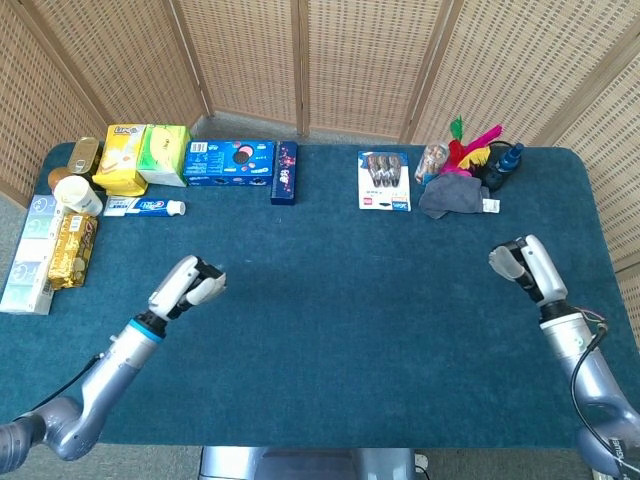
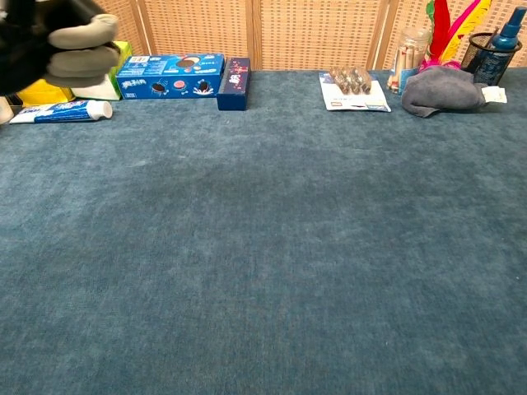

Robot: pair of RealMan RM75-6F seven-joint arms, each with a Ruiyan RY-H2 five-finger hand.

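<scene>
My left hand hovers over the blue table at its left middle, fingers curled in with nothing in them. In the chest view the left hand shows large and blurred at the top left, in front of the yellow and green packs. It is nearest the toothpaste tube, well apart from it. Over the table's right side my right hand is raised, fingers drawn in and empty. The grey cloth lies nearest to it, farther back.
Along the back stand a yellow pack, a green tissue pack, a blue cookie box, a dark blue box, a blister card and a pen holder. A paper cup and a golden pack line the left edge.
</scene>
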